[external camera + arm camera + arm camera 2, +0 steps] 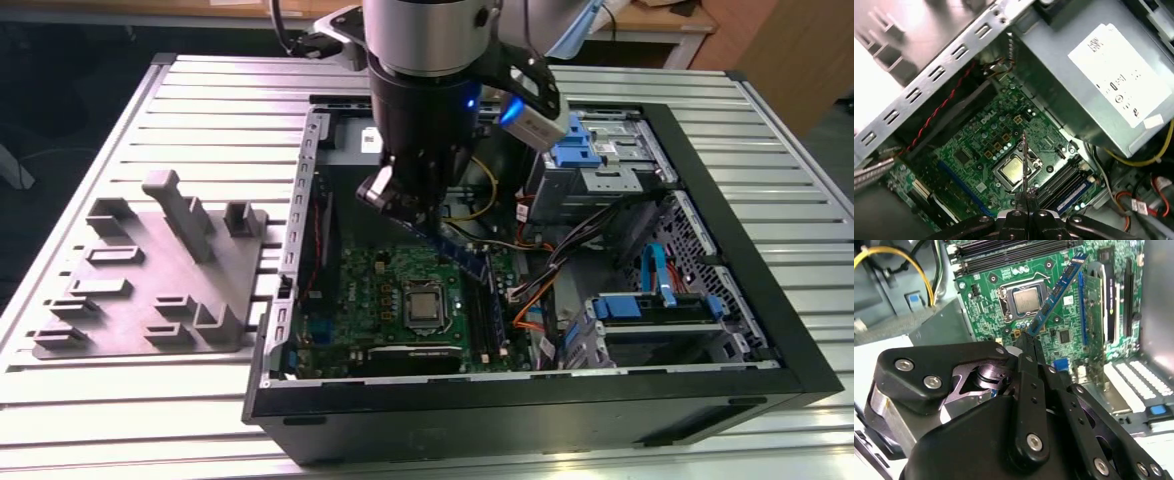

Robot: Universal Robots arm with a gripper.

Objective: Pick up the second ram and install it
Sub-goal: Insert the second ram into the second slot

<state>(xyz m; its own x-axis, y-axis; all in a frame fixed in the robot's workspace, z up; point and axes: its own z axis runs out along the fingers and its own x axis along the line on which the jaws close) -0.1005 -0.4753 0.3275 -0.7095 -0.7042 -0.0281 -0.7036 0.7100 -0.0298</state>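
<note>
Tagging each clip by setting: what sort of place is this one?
Probably a robotics lab or assembly test bench, not a home desk. A slatted metal table carries an open computer case and a grey moulded tray, and the gripper holds the second ram above the motherboard.

1. The arm [424, 40] stands near vertical, wrist end pointing down.
2. The gripper [416, 216] hangs below the wrist, fingertips lowest.
3. The fingers [1027, 382] are closed, clamping one end of the second ram [1056, 292].
</note>
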